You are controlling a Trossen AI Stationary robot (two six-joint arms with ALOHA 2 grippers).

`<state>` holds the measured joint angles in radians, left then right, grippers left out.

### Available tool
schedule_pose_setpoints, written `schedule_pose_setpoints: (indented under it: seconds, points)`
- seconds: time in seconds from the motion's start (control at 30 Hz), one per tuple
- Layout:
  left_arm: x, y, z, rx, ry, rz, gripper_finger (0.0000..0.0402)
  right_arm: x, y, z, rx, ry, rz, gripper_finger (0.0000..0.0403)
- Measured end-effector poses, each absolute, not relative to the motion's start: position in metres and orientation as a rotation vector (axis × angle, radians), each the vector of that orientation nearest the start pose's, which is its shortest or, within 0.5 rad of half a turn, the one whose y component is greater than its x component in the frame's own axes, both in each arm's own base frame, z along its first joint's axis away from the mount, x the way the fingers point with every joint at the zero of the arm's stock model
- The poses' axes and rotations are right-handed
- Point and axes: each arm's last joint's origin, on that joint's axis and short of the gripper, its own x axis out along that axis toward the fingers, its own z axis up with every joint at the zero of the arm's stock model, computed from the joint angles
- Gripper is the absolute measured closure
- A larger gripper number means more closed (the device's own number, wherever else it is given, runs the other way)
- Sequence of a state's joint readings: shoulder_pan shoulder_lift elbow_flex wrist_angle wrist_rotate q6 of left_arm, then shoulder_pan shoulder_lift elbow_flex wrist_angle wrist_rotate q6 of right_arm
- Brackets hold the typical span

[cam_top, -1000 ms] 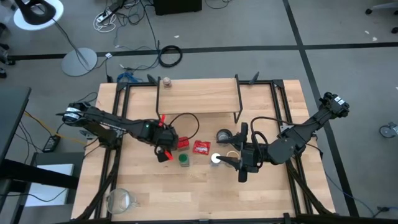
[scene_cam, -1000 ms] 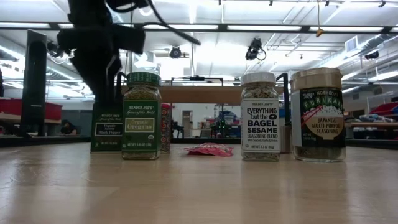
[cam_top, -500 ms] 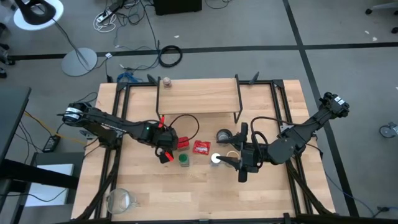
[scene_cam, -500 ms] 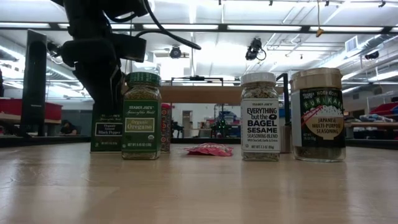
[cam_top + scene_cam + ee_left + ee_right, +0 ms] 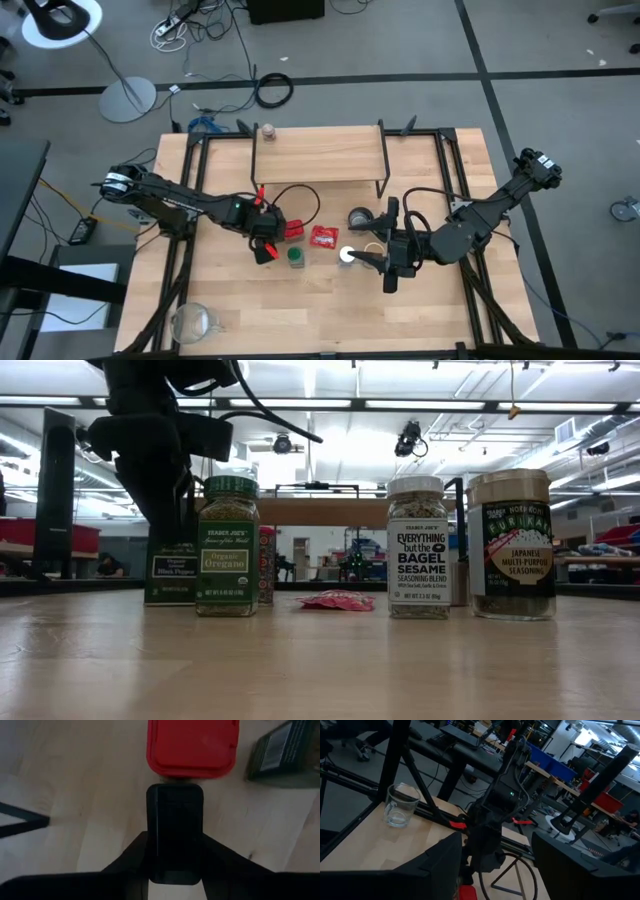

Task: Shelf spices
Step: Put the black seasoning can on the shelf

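Spices mostly sit on the table (image 5: 330, 300) yet — the shelf (image 5: 320, 158) at the far edge carries just one small jar (image 5: 268, 131) near its left end, so by my reading the job has barely begun. In front of the shelf, the green jar (image 5: 227, 546) stands mid-table with the red tin (image 5: 192, 745) just behind it, the flat red packet (image 5: 323, 237) to its right, then the white-capped jar (image 5: 419, 547) and the wider tan-lidded jar (image 5: 511, 544).

The left gripper (image 5: 264, 243) is down over the dark square tin (image 5: 174, 834); its wrist view shows a dark finger on either side of the tin, right against it, so the fingers look clamped on it, though the tin stands on the wood and is not lifted. The red tin is just beyond it.

The right gripper (image 5: 386, 262) waits beside the white-capped jar with its fingers apart and nothing between them — its own camera looks across at the other arm and a glass mug (image 5: 400, 811).

Left to do, as I judge it: six containers to carry up onto the plank.
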<state>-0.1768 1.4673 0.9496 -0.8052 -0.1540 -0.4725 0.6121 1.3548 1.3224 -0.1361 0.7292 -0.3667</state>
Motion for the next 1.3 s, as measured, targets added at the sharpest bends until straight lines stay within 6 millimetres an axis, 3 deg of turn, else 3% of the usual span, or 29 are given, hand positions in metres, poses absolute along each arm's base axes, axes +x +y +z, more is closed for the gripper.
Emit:
schedule_pose_setpoints:
  seconds: [0.1, 0.2, 0.3, 0.47, 0.57, 0.7, 1.07, 1.3]
  points:
    - [0.257, -0.042, 0.209, -0.197, 1.286, 0.267, 0.0280, 0.255, 0.156, 0.398, -0.469, 0.152, -0.092, 0.0163]
    - [0.258, -0.043, 0.227, -0.183, 1.325, 0.250, 0.0280, 0.255, 0.156, 0.398, -0.468, 0.152, -0.092, 0.0163]
    - [0.257, -0.043, 0.255, -0.144, 1.360, 0.264, 0.0280, 0.255, 0.156, 0.398, -0.468, 0.153, -0.092, 0.0163]
    - [0.257, -0.039, 0.319, 0.008, 1.299, 0.301, 0.0280, 0.255, 0.156, 0.398, -0.472, 0.152, -0.092, 0.0163]
    - [0.258, -0.025, 0.352, 0.114, 1.209, 0.356, 0.0280, 0.255, 0.156, 0.398, -0.472, 0.153, -0.092, 0.0163]
    - [0.261, 0.008, 0.377, 0.164, 1.125, 0.463, 0.0280, 0.255, 0.156, 0.399, -0.470, 0.150, -0.092, 0.0163]
    - [0.270, 0.113, 0.378, 0.128, 1.049, 0.512, 0.0280, 0.252, 0.162, 0.399, -0.488, 0.139, -0.069, 0.0163]
    - [0.277, 0.149, 0.358, 0.154, 1.124, 0.458, 0.0280, 0.252, 0.161, 0.399, -0.497, 0.145, -0.068, 0.0163]
